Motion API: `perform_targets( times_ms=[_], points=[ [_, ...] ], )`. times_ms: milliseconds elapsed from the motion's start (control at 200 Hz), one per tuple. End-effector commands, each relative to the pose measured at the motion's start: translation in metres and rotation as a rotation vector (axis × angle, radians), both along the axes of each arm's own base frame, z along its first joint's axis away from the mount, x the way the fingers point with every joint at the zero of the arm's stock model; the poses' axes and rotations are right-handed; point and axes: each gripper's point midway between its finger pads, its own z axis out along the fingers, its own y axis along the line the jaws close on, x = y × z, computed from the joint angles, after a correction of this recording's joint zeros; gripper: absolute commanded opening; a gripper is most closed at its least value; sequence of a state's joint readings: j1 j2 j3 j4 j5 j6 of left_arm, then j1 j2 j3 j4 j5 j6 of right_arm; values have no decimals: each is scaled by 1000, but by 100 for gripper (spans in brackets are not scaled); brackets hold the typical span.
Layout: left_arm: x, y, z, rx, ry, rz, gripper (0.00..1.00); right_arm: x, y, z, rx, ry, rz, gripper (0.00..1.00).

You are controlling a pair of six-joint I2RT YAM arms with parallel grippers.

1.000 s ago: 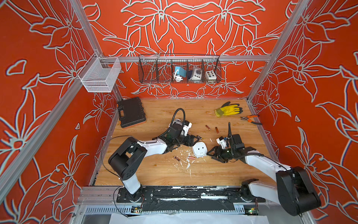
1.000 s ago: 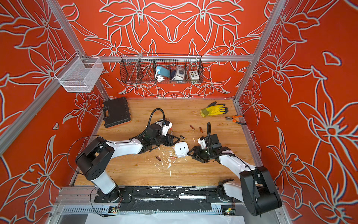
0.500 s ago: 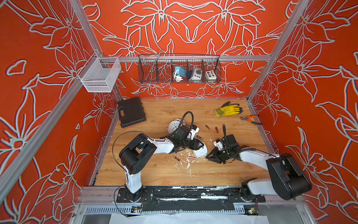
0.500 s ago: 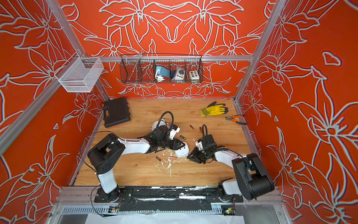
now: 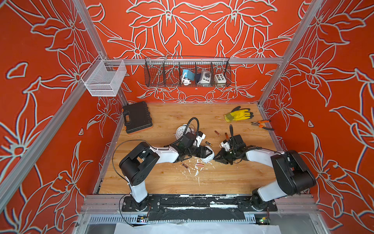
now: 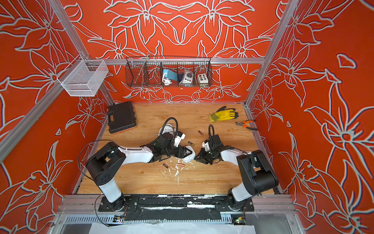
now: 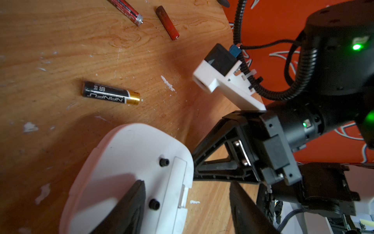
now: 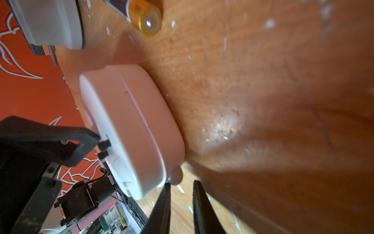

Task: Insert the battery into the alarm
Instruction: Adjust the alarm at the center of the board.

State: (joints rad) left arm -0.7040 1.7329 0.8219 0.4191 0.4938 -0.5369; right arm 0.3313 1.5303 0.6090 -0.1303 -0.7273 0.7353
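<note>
The alarm (image 7: 129, 172) is being straddled on the tabletop (image 7: 60, 50) by the left gripper (image 7: 186, 183), jaws spread; the right gripper (image 8: 181, 184), nearly closed and empty, is being held beside it. The battery (image 7: 111, 92) is lying loose nearby. Unclamped, the alarm risks being shoved.
</note>
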Motion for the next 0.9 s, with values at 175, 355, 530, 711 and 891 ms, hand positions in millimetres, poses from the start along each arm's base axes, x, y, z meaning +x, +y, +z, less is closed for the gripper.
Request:
perform_targets(
  times_ms=[175,355,530,711,891],
  points=[
    [28,13,11,141,-106,59,75,-4,-10,7,-22,-59,-21,22],
    [43,17,-21,206,-37,51,65,-14,-6,6,29,-46,-44,24],
    [47,11,-37,232,7,23,58,-12,-3,1,30,-43,-57,24],
    [34,8,-36,177,48,5,54,-3,-3,-4,11,-43,-70,23],
    [17,10,-36,114,117,5,54,9,-3,-8,-19,-40,-59,20]
  ],
)
